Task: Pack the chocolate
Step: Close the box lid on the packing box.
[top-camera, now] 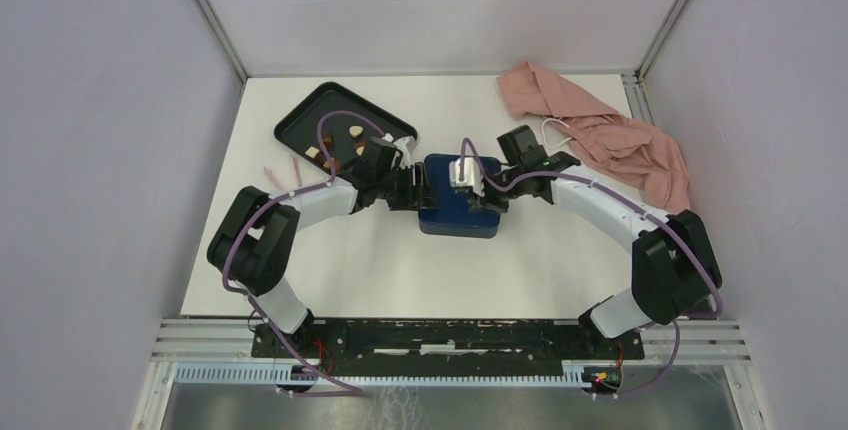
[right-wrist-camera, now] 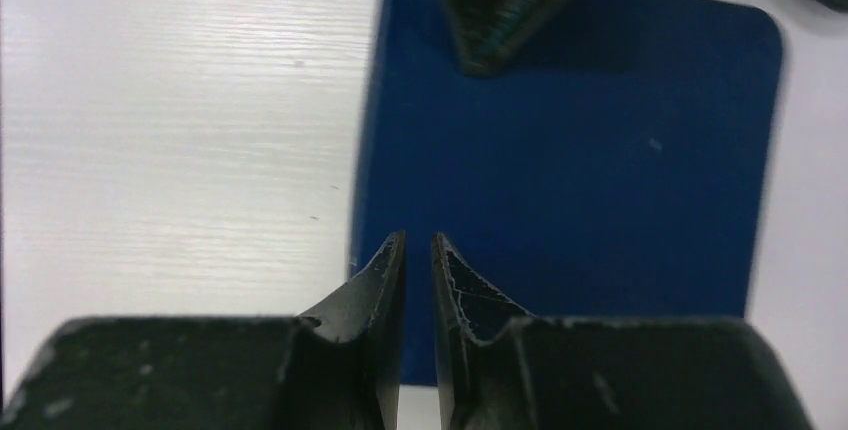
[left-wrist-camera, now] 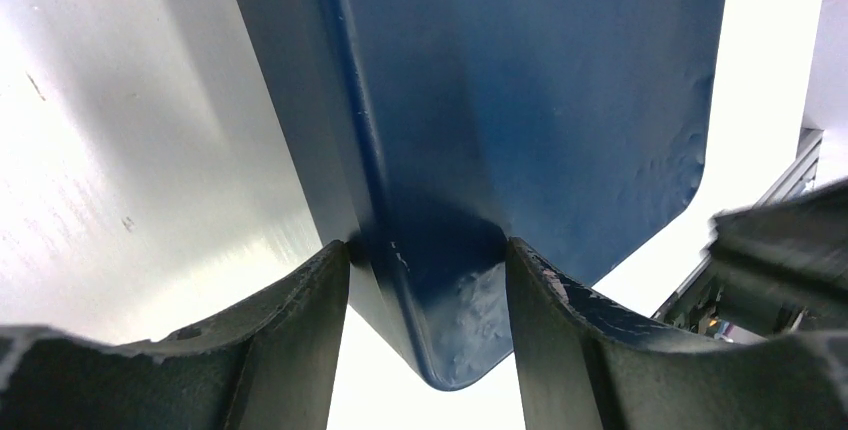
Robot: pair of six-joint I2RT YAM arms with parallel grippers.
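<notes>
Dark blue box [top-camera: 455, 215] sits mid-counter [top-camera: 400, 270], top face plain and smooth, between the two arms.

Left pincer [left-wrist-camera: 428, 250]: jaws at medium spread, straddling one rounded corner edge of the box. One finger [left-wrist-camera: 300, 340] lies against the outer side wall, the other on the top face. Both appear to be in contact, so this reads as a grip on the box, though the close view makes firm contact hard to confirm.

Right pincer [right-wrist-camera: 417, 240]: jaws drawn to a narrow slit, nothing visible between them. The tips are poised over the box at one edge, where blue meets white counter.

Chocolate [top-camera: 355, 132]: a few small brown and pale pieces lie on the black tray [top-camera: 292, 128], at the far left, behind the left arm. Neither pincer touches them.

Pink cloth [top-camera: 610, 135]: crumpled at the far right corner.
</notes>
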